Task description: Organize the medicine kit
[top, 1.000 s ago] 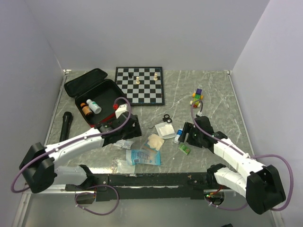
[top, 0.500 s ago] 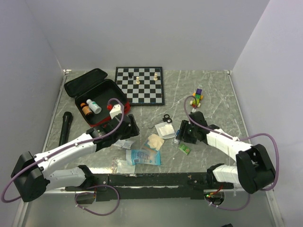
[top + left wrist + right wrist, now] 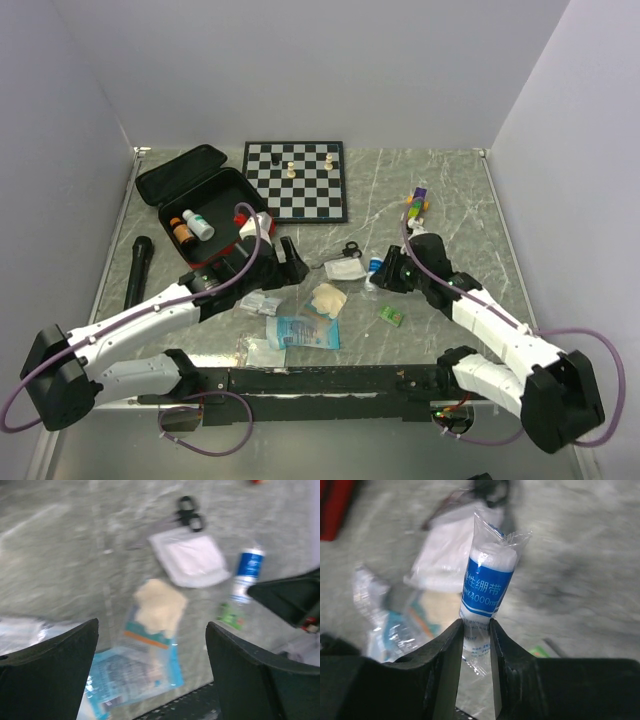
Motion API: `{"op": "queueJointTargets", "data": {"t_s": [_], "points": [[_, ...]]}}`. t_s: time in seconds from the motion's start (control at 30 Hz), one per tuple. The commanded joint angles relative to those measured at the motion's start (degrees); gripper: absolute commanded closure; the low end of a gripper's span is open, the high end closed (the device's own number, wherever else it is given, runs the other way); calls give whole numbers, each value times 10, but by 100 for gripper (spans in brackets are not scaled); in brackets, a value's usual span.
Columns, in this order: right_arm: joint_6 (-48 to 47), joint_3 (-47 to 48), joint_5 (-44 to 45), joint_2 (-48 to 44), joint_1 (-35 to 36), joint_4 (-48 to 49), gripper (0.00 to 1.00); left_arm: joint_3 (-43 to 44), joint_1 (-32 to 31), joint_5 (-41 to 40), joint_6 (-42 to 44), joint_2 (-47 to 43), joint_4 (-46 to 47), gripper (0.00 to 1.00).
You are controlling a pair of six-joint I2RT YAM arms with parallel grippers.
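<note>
One medicine kit [image 3: 185, 172], with one orange-capped bottle [image 3: 181, 231] and one white bottle [image 3: 199, 223] inside. One chessboard [image 3: 310, 200] bearing three chess pieces [image 3: 291, 170], two pale, one dark. One black torch [image 3: 138, 268], one pair of scissors [image 3: 352, 249], one gauze packet [image 3: 345, 268], one beige pad [image 3: 328, 298], one blue packet [image 3: 305, 331], one small green packet [image 3: 390, 316], one wrapped bandage roll [image 3: 487, 580], one cluster of coloured blocks [image 3: 417, 205].

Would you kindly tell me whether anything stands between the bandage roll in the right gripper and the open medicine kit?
Yes: the open left gripper hovers beside the medicine kit, across the straight path from the bandage roll in the right gripper. The gauze packet and scissors lie flat below.
</note>
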Motion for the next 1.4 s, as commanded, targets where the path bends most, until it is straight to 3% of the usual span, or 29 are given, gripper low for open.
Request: {"op": "queueJointTargets", "data": {"t_s": [0.0,0.1,0.37,0.53,0.83,1.37], "points": [[-20,-9,-126,-42,14,79,67,0,3,112,28,-30,149,7],[-12,-6,-205,-41,27,127,66,-5,6,172,27,-25,226,8],[-15,14,-227,-49,57,146,65,-14,6,254,22,-3,300,10],[45,-18,-281,-76,57,255,65,-35,12,303,15,1,358,12],[112,-15,-337,-62,57,352,64,-77,26,301,-4,-52,394,13],[95,-10,-321,-82,84,353,66,-65,31,295,-20,-20,394,25]]}}
